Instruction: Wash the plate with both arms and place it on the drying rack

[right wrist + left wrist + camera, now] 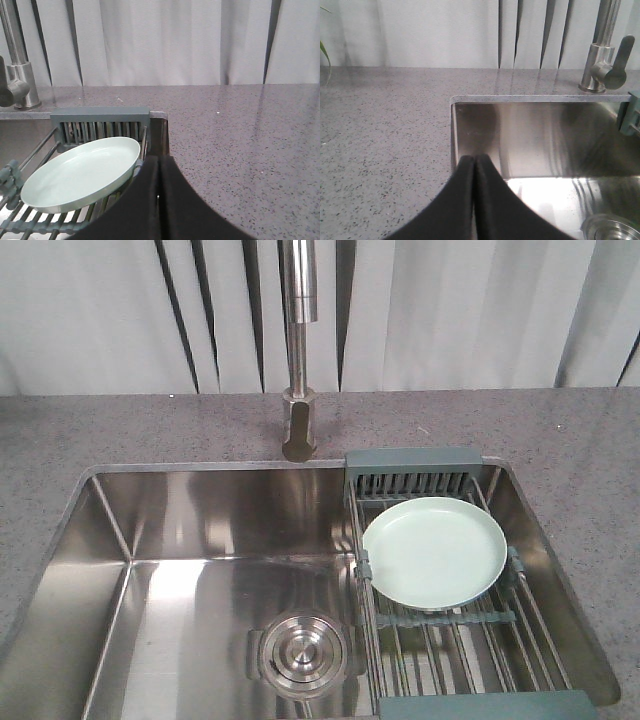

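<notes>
Now the plate (pixel 433 551) lies flat on the rack (pixel 452 640), which spans the right side of the sink (pixel 180 570). Left of the rack sits the drain (pixel 300 652), with the tap (pixel 299 350) behind on the counter (pixel 100 430). Left pincer (pixel 473 161) and right pincer (pixel 159 162) are both closed, gripping nothing.

No readable text, label, brand, number or sign on any surface in these views.

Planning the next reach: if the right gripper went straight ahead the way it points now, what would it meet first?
Probably the white curtain behind the counter, well past the shut right gripper; the plate lies to its left. Depth is uncertain.
</notes>
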